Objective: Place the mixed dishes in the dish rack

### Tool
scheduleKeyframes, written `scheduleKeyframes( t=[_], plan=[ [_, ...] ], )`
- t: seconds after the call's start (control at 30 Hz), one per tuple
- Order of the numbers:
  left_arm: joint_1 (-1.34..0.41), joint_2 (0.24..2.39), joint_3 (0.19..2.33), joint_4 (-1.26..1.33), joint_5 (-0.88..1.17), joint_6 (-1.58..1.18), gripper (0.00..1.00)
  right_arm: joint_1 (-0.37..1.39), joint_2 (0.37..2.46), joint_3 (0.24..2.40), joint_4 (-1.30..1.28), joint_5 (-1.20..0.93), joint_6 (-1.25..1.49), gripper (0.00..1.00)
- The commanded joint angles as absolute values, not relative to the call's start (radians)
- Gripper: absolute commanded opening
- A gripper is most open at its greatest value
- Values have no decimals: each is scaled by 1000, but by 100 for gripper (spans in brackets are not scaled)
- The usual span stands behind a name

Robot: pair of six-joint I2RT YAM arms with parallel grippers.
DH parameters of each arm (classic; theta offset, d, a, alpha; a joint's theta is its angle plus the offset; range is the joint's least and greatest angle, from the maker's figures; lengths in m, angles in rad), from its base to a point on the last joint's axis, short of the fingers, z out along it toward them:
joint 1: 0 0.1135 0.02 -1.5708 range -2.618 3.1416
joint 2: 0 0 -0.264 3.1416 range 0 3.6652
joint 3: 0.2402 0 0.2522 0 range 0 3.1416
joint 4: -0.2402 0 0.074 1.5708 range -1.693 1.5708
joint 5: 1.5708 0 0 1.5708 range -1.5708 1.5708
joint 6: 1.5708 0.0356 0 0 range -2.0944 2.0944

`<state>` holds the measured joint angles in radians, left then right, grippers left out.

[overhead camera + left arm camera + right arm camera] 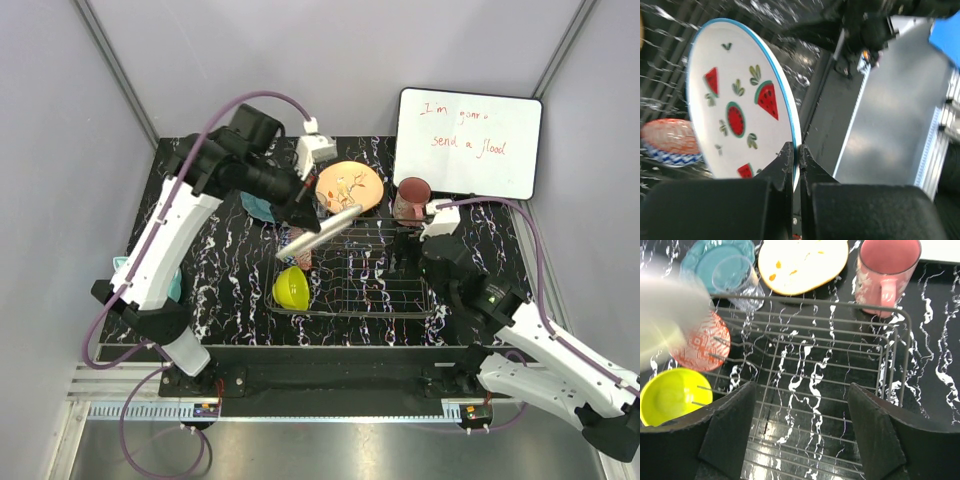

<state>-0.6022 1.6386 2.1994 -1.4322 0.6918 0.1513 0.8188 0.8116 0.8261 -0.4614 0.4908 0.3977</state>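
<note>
My left gripper (796, 152) is shut on the rim of a white plate (740, 100) with red watermelon motifs and a blue edge. It holds the plate (325, 232) on edge, tilted, above the left part of the silver wire dish rack (400, 290). A yellow-green bowl (291, 288) and a small red-patterned bowl (702, 347) sit in the rack's left end. My right gripper (800, 405) hangs open over the rack's right half (840, 305), nothing between its fingers. Behind the rack, on the table, are an orange plate (349, 186), a reddish-brown cup (411, 198), a teal plate (715, 257) and a clear glass (737, 280).
A white board with red writing (468, 140) leans at the back right. Grey walls close in the black marbled table (230, 270) on three sides. The left arm reaches over the teal plate.
</note>
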Motion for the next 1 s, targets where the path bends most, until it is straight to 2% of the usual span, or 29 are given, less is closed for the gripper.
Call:
scheduleKeyframes(
  t=[0.0,0.13,0.57,0.73,0.83,0.97],
  plan=[
    [-644,1601,2158,-1396,701,193,0,818,810,910,-465,574,428,83],
    [-673,1606,2149,-1373,666,186,0,816,847,982,-506,571,508,89],
    [-676,1674,2184,-1247,673,158,0,816,700,896,-520,575,494,87],
    [-660,1619,2082,-1068,744,11,0,816,693,877,-526,568,511,86],
    [-627,1563,1973,-912,859,-83,0,816,695,868,-526,560,526,86],
    [-575,1588,1944,-861,888,-178,0,816,687,856,-531,563,528,86]
  ],
)
